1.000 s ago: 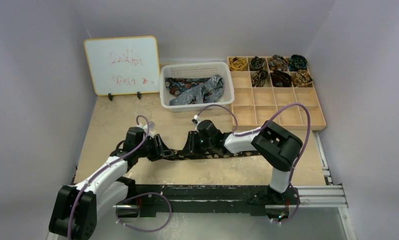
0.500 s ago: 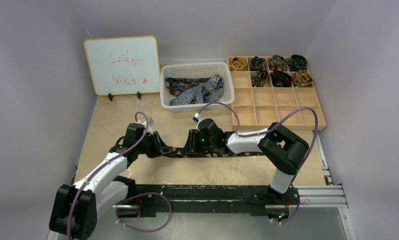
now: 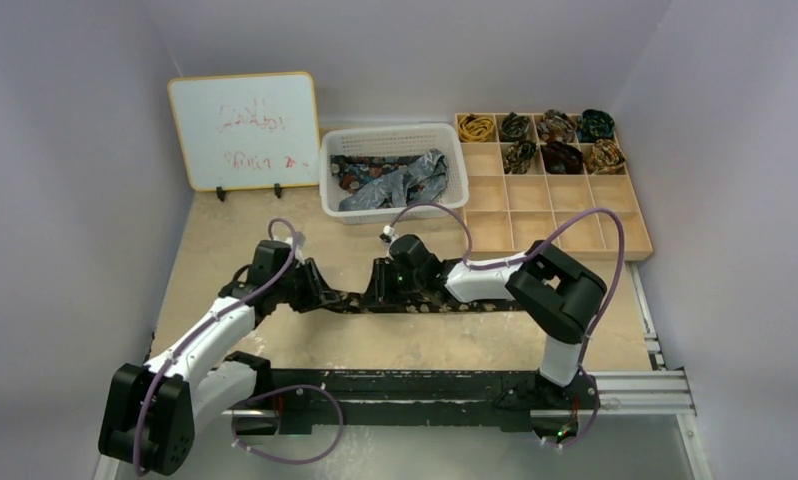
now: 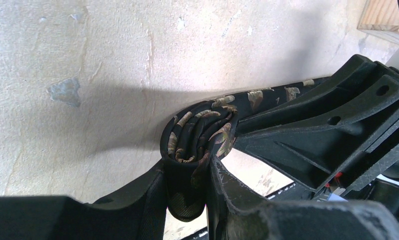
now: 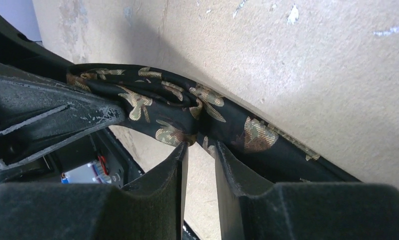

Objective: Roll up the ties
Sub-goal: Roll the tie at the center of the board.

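A dark tie (image 3: 445,304) with gold-brown motifs lies stretched left to right across the table in front of the arms. Its left end is wound into a small coil (image 4: 195,132). My left gripper (image 3: 327,295) (image 4: 187,167) is shut on that coil, the fabric squeezed between both fingers. Just to the right, my right gripper (image 3: 378,290) (image 5: 200,145) has its fingertips at a fold of the same tie (image 5: 152,102), with a narrow gap between the fingers. The two grippers nearly touch each other.
A white basket (image 3: 327,172) at the back holds loose ties (image 3: 390,180). To its right, a wooden compartment tray (image 3: 575,215) has rolled ties (image 3: 560,140) in its far cells. A whiteboard (image 3: 243,128) stands back left. A metal rail (image 3: 455,385) runs along the near edge.
My left gripper has tightened on the coiled end. Both grippers and the tie have shifted slightly away from the arm bases, and the right arm's elbow has swung a little.
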Robot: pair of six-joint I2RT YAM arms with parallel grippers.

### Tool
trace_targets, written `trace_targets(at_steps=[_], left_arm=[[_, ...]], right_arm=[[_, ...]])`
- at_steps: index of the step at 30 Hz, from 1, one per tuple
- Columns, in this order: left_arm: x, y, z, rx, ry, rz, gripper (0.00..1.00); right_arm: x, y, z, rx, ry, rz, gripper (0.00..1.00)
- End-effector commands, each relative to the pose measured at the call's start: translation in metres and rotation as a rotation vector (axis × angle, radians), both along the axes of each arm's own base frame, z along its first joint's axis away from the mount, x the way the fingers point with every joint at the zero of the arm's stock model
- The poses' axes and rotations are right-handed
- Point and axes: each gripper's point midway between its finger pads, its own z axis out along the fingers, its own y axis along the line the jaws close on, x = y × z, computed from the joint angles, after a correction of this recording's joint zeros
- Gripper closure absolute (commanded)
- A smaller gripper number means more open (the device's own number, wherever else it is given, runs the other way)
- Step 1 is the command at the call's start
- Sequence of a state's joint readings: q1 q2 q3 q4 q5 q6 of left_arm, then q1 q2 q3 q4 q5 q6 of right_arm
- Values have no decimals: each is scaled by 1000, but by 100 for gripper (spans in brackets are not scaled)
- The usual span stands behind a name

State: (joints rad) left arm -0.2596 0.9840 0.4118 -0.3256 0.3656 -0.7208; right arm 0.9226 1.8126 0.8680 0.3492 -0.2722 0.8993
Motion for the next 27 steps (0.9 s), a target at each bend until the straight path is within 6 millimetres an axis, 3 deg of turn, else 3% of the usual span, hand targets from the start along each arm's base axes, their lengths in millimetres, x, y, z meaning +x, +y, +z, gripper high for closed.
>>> trace_targets(at_steps=[1,12,27], left_arm=[[11,4,8,61,-30,15,72],[16,7,13,202,-30,8,74],[23,16,30,498,-28,58,76]], right_arm=[[12,8,0,-27,-34,6,71],[15,-9,30,-30,-87,-61,69],[26,-37,26,-89,-118,-192,66]])
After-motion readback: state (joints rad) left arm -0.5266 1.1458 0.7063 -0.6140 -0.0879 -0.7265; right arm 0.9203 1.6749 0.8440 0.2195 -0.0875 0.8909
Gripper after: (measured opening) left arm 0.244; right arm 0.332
